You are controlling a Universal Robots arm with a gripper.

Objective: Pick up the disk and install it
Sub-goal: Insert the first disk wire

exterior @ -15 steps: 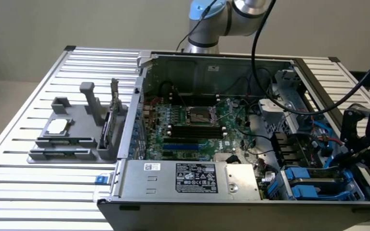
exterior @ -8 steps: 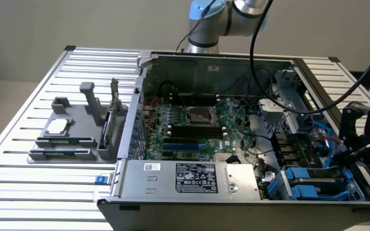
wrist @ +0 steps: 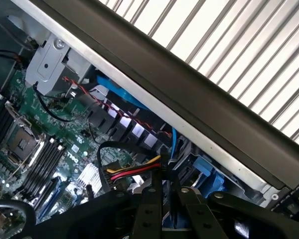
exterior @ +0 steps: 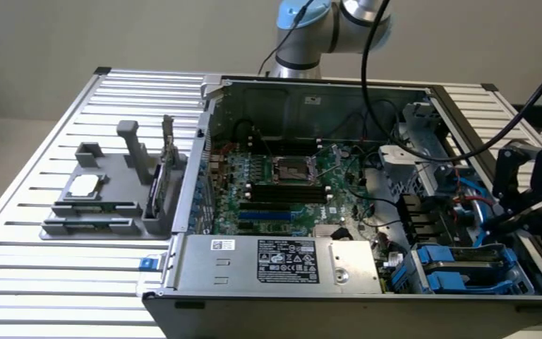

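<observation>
We are at the install step: our gripper (wrist: 168, 194), jaws nearly together, seems to pinch a cable above the blue drive bay (exterior: 440, 280), near right; seating calls for square alignment.

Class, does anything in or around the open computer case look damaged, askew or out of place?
Nothing stands out. The case lies open on the table, with no spill or damage to see. The gripper hangs over the blue drive bay at the exterior view's right; the loose cables there look ordinary.
</observation>
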